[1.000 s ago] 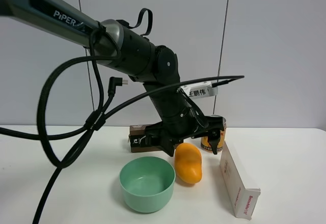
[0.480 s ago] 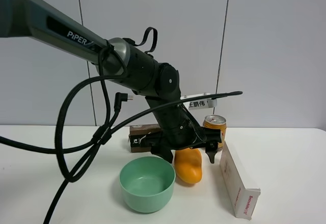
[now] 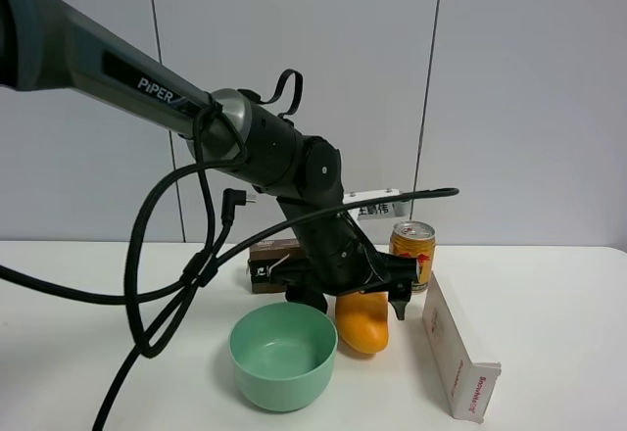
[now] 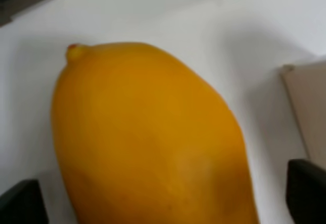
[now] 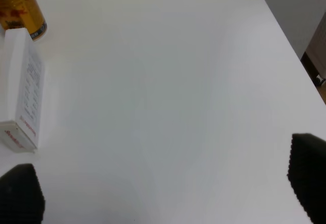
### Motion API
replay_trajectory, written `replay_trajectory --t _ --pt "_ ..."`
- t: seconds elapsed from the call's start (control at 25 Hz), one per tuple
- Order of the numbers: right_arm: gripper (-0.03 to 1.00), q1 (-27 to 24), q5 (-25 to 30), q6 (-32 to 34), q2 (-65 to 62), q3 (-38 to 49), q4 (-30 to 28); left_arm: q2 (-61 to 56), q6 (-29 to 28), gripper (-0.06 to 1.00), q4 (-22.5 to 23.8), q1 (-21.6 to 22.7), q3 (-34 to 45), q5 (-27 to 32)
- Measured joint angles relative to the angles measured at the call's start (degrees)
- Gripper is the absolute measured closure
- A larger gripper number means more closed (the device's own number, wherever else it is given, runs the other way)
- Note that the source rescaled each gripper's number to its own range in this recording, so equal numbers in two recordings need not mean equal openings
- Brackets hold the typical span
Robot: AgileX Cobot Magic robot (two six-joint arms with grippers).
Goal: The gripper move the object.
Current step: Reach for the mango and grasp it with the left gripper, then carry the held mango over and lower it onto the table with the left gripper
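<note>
Exterior high: left gripper (image 3: 350, 304) is low over the mango (image 3: 364, 325), with black fingers (image 3: 401, 304) spread on either side of the fruit; contact can't be confirmed. The mango lies on the white table (image 3: 549, 284), just beside the green bowl (image 3: 284, 355), between it and the white carton (image 3: 457, 351), in front of the gold-and-red can (image 3: 412, 251). A brown box (image 3: 268, 259) sits behind the bowl.

Left wrist: the mango fills the frame, stem nub visible. Both fingertips (image 4: 20, 203) are at its flanks, wide apart, with table showing in the gap on each side.

Right wrist: right gripper (image 5: 163, 191) has its fingers apart, holding nothing, over bare table. The can and carton are off to one side.
</note>
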Motion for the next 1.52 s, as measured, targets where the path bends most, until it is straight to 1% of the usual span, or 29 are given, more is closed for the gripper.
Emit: replay_trajectory --t 0.16,0.2,0.24,0.28,0.32,0.36,0.4,0.44,0.48,0.72,0.88,1.04,1.16,1.32,1.44,1.52 --pt "-0.03 0.0 0.0 0.0 0.0 0.0 0.0 0.1 0.0 0.04 0.0 0.0 0.0 -0.1" --pt "-0.03 0.0 0.0 0.0 0.0 0.0 0.0 0.1 0.0 0.05 0.0 0.0 0.0 -0.1" --pt "-0.03 0.0 0.0 0.0 0.0 0.0 0.0 0.1 0.0 0.1 0.0 0.0 0.0 -0.1" --pt "-0.03 0.0 0.0 0.0 0.0 0.0 0.0 0.2 0.0 0.21 0.0 0.0 0.0 -0.1" --pt "-0.03 0.0 0.0 0.0 0.0 0.0 0.0 0.2 0.0 0.35 0.0 0.0 0.0 -0.2" --pt "-0.03 0.0 0.0 0.0 0.0 0.0 0.0 0.2 0.0 0.58 0.0 0.0 0.0 -0.2" --pt "-0.03 0.0 0.0 0.0 0.0 0.0 0.0 0.2 0.0 0.88 0.0 0.0 0.0 -0.2" --pt "-0.03 0.0 0.0 0.0 0.0 0.0 0.0 0.2 0.0 0.94 0.0 0.0 0.0 -0.2" --pt "-0.03 0.0 0.0 0.0 0.0 0.0 0.0 0.2 0.0 0.93 0.0 0.0 0.0 -0.2" --pt "-0.03 0.0 0.0 0.0 0.0 0.0 0.0 -0.3 0.7 0.93 0.5 0.0 -0.1 0.5" --pt "-0.03 0.0 0.0 0.0 0.0 0.0 0.0 -2.2 1.0 0.93 0.9 0.0 -1.5 1.4" --pt "-0.03 0.0 0.0 0.0 0.0 0.0 0.0 -7.7 1.0 0.93 0.8 0.0 -6.3 4.1" --pt "-0.03 0.0 0.0 0.0 0.0 0.0 0.0 -12.6 1.9 0.93 1.5 0.0 -9.5 9.8" --pt "-0.03 0.0 0.0 0.0 0.0 0.0 0.0 -17.8 2.4 0.93 6.0 0.2 -10.2 21.3" --pt "-0.03 0.0 0.0 0.0 0.0 0.0 0.0 -19.4 2.5 0.93 8.5 1.9 -10.2 30.3" --pt "-0.03 0.0 0.0 0.0 0.0 0.0 0.0 -20.0 2.9 0.93 8.8 3.6 -9.8 35.1"
